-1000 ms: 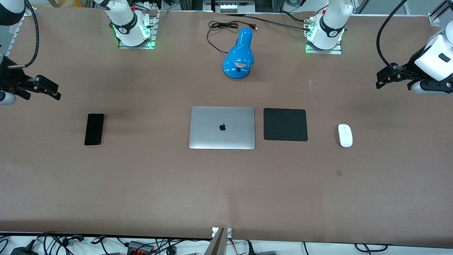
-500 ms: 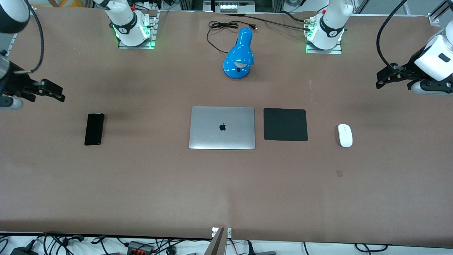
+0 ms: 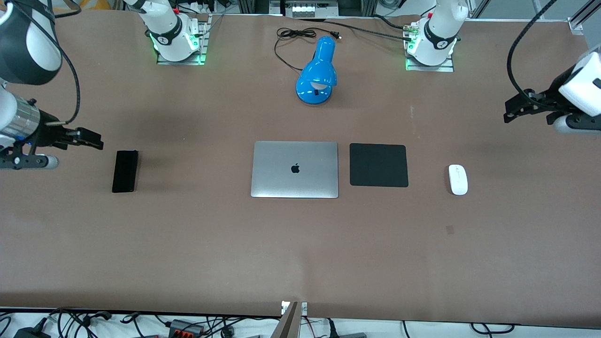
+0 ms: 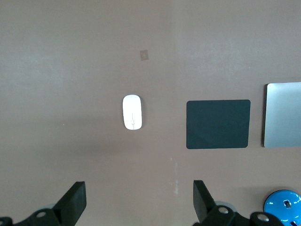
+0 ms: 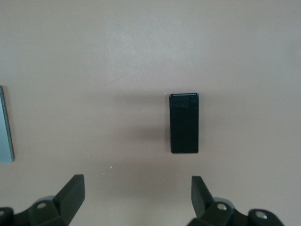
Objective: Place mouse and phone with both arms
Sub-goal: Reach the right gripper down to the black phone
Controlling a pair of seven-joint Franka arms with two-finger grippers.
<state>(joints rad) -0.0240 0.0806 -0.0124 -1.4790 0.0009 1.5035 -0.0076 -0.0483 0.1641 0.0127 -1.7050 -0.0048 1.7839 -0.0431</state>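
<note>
Since a second ago the right tool (image 3: 96, 141) has swung in over the counter (image 3: 197, 244) toward the phone (image 3: 125, 171), fingers spread wide and empty. Toward the other end, the left tool (image 3: 511, 107) hangs open, seemingly barely shifted. Beneath it the mouse (image 3: 458, 179) lies beside the black pad (image 3: 378, 165) by the laptop (image 3: 295, 169).

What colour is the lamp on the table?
The lamp is bright blue. It shows best in the front view.
</note>
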